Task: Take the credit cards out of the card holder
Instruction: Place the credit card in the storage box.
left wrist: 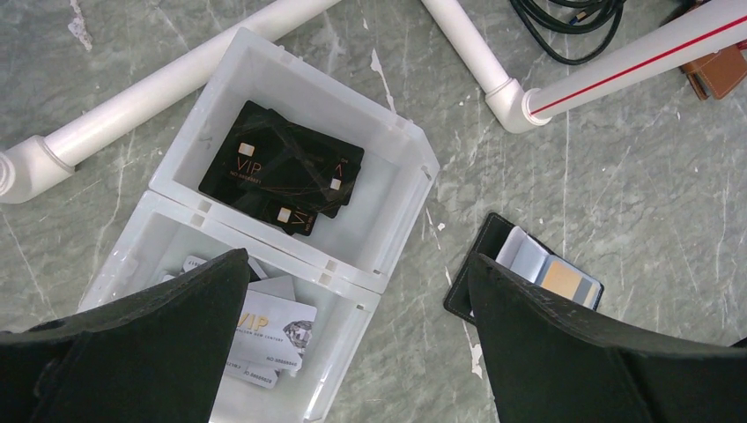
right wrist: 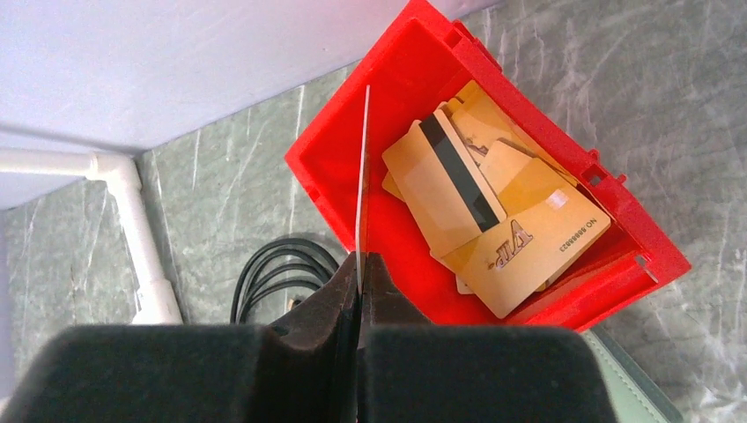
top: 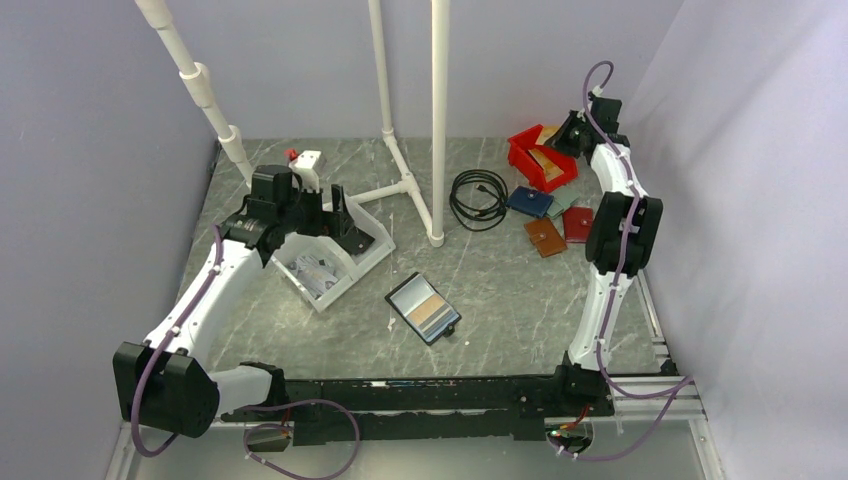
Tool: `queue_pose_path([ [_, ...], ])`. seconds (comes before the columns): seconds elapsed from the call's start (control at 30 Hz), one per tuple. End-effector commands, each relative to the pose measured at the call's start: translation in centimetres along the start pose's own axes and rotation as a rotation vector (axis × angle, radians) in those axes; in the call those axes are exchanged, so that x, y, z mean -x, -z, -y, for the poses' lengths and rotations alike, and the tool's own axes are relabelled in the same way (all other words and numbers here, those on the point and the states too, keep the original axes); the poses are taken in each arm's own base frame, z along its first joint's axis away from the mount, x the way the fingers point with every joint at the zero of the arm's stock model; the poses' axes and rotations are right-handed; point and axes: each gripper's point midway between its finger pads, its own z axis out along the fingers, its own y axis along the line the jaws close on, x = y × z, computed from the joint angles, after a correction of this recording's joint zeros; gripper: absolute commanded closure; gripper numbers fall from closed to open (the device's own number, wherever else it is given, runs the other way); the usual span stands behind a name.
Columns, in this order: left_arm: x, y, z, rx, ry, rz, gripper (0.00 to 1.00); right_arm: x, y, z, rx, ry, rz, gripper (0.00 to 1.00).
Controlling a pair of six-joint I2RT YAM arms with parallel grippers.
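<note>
The black card holder [top: 424, 307] lies open mid-table, showing a gold-tan credit card [top: 432, 316] and a pale window panel. In the left wrist view the card holder [left wrist: 486, 256] is partly hidden behind my right finger, and the gold-tan card [left wrist: 564, 280] shows. My left gripper [top: 318, 225] [left wrist: 357, 352] is open and empty above the white bin [left wrist: 401, 211]. My right gripper [top: 568, 135] [right wrist: 361, 264] is shut on a thin card [right wrist: 362, 176], seen edge-on, held upright over the red bin [right wrist: 335, 167]. The red bin holds several gold cards [right wrist: 520, 238].
The white two-part bin [top: 330, 300] holds black VIP cards [left wrist: 282, 167] and silver VIP cards [left wrist: 264, 330]. A black cable coil [top: 478, 197] and dark blue [top: 529, 202], brown [top: 545, 237] and red [top: 578, 224] wallets lie at back right. White pipes [top: 438, 120] stand behind.
</note>
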Motion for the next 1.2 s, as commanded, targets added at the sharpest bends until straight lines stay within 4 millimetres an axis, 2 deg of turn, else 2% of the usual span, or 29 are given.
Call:
queue_pose_path([
  [0.0,0.0,-0.3,-0.5,0.007,-0.014,0.001,0.01,2.4,-0.5,-0.9,0.035,-0.037,0.073,1.00],
  [0.23,0.0,-0.4,-0.9,0.015,-0.008,-0.001,0.01,1.8,-1.4,-0.7,0.047,-0.066,0.060,0.99],
  [0.3,0.0,-0.4,-0.9,0.017,-0.007,0.000,0.01,1.5,-1.7,-0.5,0.043,-0.073,0.055,0.90],
  [0.43,0.1,-0.3,-1.0,0.018,-0.005,0.000,0.01,0.7,-2.1,1.0,-0.012,-0.053,0.039,0.61],
  [0.53,0.1,-0.3,-1.1,0.017,-0.004,0.000,0.01,0.7,-1.3,2.6,-0.098,0.001,0.039,0.53],
  [0.73,0.1,-0.3,0.5,-0.085,0.007,0.003,0.01,1.0,2.6,2.2,-0.135,0.116,0.059,0.48],
  [0.83,-0.2,-0.5,1.7,-0.161,0.017,-0.017,0.01,0.6,4.8,1.3,-0.117,0.160,0.056,0.47],
  [0.9,-0.3,-0.6,2.3,-0.197,0.019,-0.026,0.01,0.1,6.7,-0.1,-0.067,0.223,0.038,0.46],
  [0.97,-0.4,-0.5,2.8,-0.229,0.020,-0.030,0.00,-1.3,8.5,-1.4,0.006,0.304,-0.009,0.45],
  [1.0,-0.5,-0.5,3.1,-0.245,0.016,-0.030,0.01,-2.8,9.7,-2.9,0.098,0.358,-0.059,0.45],
  [1.17,-0.5,-0.2,3.9,-0.298,0.002,-0.027,0.01,-7.5,15.9,-7.0,0.352,0.541,-0.138,0.44],
])
